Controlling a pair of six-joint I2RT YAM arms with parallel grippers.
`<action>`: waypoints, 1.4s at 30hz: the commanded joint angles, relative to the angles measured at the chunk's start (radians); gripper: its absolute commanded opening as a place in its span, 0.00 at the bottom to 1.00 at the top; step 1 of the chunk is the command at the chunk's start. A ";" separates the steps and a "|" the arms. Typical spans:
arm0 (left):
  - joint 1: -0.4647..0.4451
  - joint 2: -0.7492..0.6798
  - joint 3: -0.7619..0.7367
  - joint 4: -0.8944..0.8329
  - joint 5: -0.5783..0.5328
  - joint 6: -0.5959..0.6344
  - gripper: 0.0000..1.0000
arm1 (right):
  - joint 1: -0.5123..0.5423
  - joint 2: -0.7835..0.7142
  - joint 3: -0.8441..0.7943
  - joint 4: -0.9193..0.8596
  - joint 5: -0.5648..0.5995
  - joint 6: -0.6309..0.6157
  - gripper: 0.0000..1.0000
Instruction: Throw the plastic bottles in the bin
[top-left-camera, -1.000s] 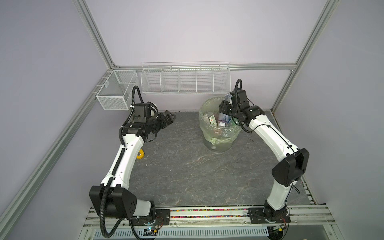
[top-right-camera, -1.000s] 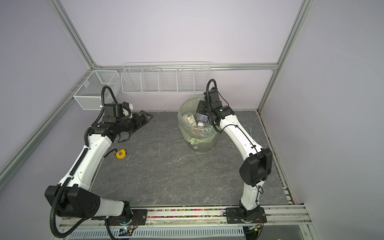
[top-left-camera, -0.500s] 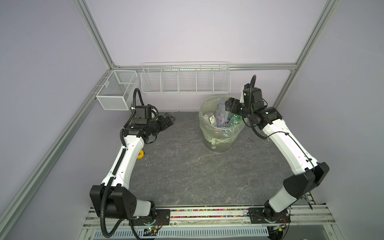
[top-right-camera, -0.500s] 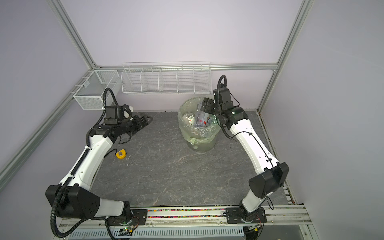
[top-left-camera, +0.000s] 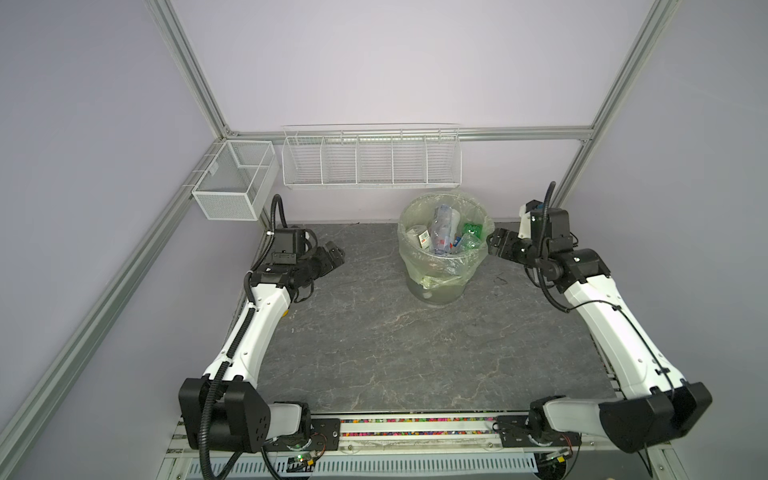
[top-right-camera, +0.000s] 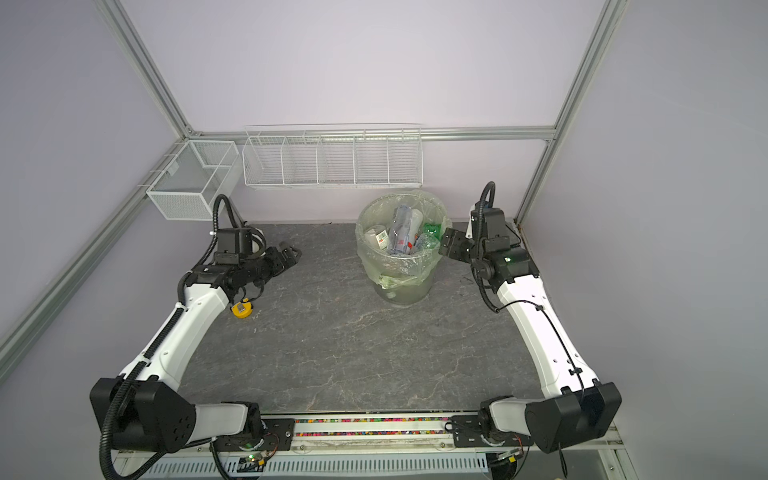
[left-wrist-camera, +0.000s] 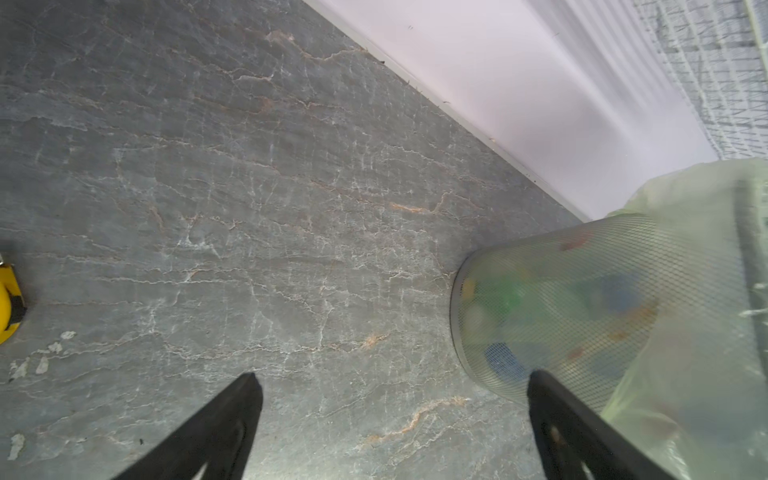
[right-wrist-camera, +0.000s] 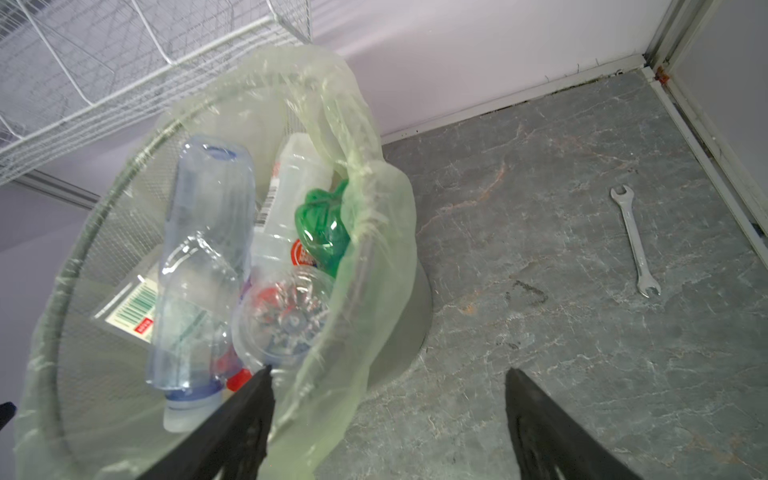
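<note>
1. One yellow tape measure (top-right-camera: 242, 308) lay by the counter's (top-left-camera: 374, 345) left edge. The left jaws hung wide apart and empty over bare stone.
2. The bin (top-left-camera: 436, 286) stood near the back wall and held the plastic bottles (top-left-camera: 441, 232), perhaps five showing. A barcode label (right-wrist-camera: 133, 311) showed, its print too blurred to read.
3. The right jaws gaped empty just beside the bin's right rim.
4. One wrench (right-wrist-camera: 634, 241) lay near the right edge.
</note>
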 joint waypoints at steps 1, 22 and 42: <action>0.005 -0.021 -0.045 0.045 -0.039 -0.012 0.99 | -0.013 -0.063 -0.070 0.017 -0.031 -0.031 0.88; 0.005 -0.102 -0.370 0.236 -0.411 0.041 0.99 | -0.062 -0.257 -0.574 0.204 0.303 -0.031 0.88; 0.005 -0.269 -0.896 1.145 -0.824 0.311 0.99 | -0.136 -0.178 -0.892 0.812 0.528 -0.136 0.89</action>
